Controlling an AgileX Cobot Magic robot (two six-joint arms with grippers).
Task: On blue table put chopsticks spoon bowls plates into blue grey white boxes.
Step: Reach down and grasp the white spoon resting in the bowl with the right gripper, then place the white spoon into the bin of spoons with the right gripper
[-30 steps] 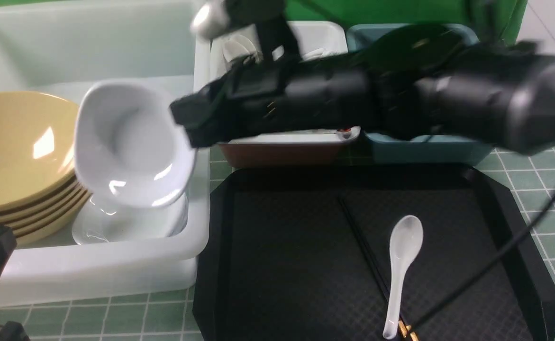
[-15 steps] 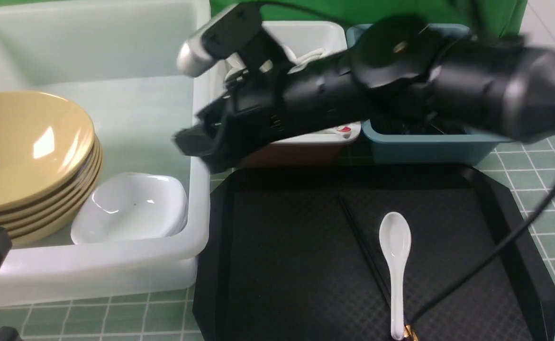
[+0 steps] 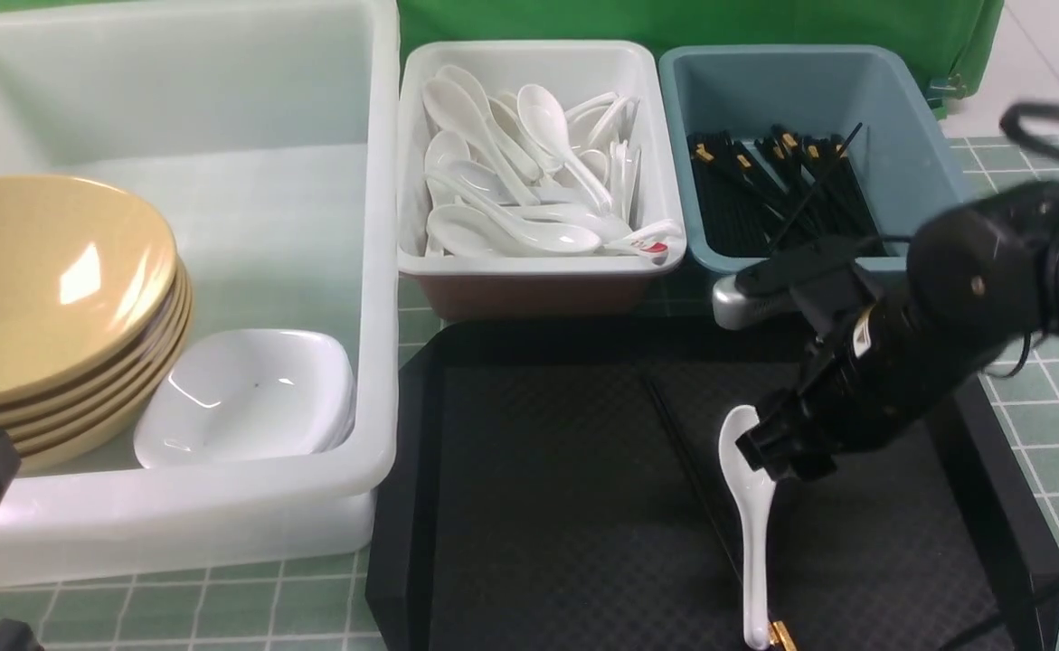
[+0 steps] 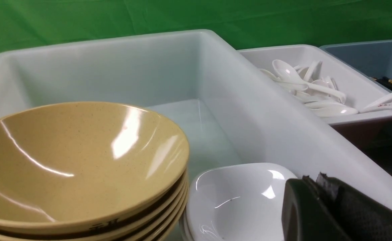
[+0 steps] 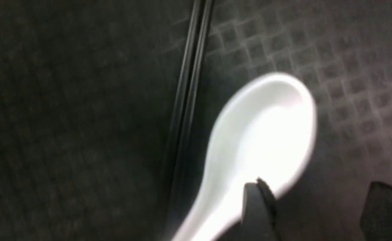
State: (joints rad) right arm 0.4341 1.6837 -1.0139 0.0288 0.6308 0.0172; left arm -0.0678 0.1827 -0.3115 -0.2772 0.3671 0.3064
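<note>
Front view: the right gripper (image 3: pixel 782 457) hangs over the black tray (image 3: pixel 538 542), by the round end of the white spoon (image 3: pixel 753 551). The spoon lies flat on the tray, its handle across the black chopsticks (image 3: pixel 687 461). In the right wrist view the gripper is open, with one finger (image 5: pixel 257 211) at the edge of the scoop. The left gripper (image 4: pixel 319 207) is near the big white tub (image 4: pixel 266 117); it is closed.

No legible text; dark mark on bowls (image 4: pixel 75 160) unreadable.
</note>
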